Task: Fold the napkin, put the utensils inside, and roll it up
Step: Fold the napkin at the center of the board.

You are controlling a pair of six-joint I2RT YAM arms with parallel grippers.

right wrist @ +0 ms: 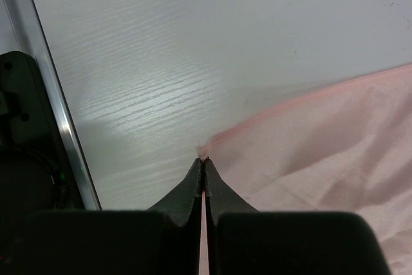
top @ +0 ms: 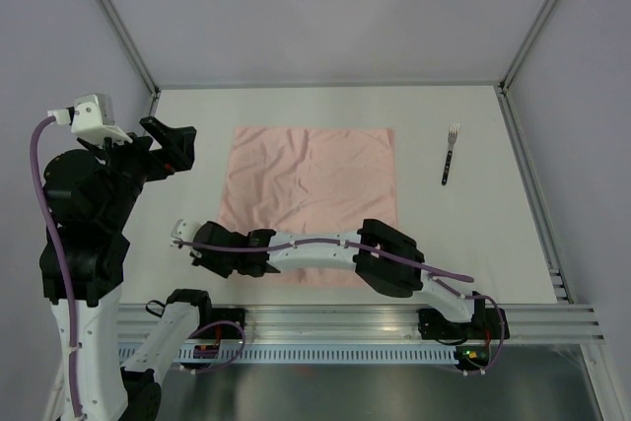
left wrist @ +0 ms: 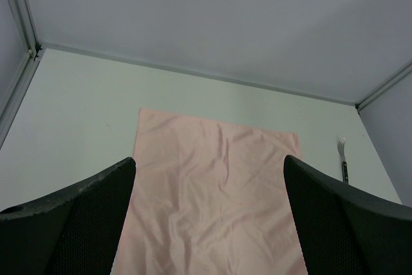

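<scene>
Where right fingers (right wrist: 188, 192) close, napkin (right wrist: 309, 140) corner seems pinched.

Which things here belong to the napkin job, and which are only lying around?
For the job: napkin, spread flat; fork, to its right, apart; right gripper, shut on a napkin corner; left gripper, open.
Lying about: nothing loose that I see; only the table and a purple cable.

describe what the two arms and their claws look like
The left arm and right arm are blocky black joints joined by white links, each trailing a purple cable. The left claw and right claw have matte black fingers. A white camera block tops the left wrist.
</scene>
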